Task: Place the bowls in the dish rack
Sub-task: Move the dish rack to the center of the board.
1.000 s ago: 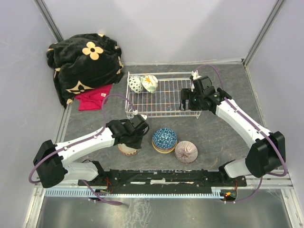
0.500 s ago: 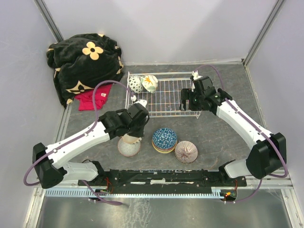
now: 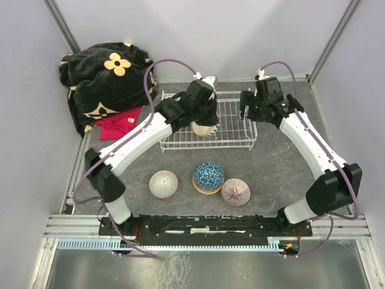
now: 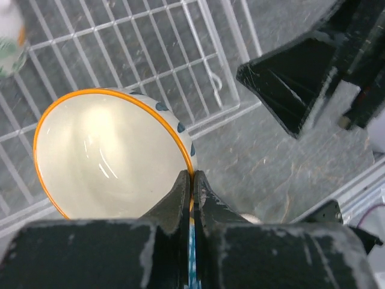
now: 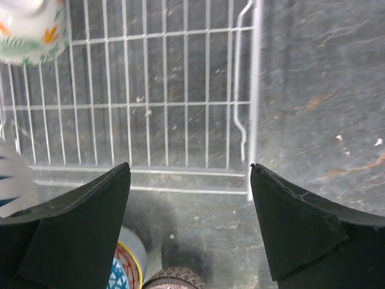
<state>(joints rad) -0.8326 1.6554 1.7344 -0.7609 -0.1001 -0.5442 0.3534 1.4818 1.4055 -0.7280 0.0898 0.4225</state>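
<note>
The left gripper (image 4: 192, 180), clamped on the rim of the orange-rimmed bowl (image 4: 114, 156), holds it over the dish rack (image 4: 180, 66); the right gripper (image 5: 190, 171) has its fingers apart.

Bright, even light; glare streaks inside the orange-rimmed bowl (image 4: 108, 150); wrist-view edges blur softly.

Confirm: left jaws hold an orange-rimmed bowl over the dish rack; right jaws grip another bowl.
Not quite: the right wrist view shows the right jaws open and empty. The left jaws do hold the orange-rimmed bowl over the dish rack.
</note>
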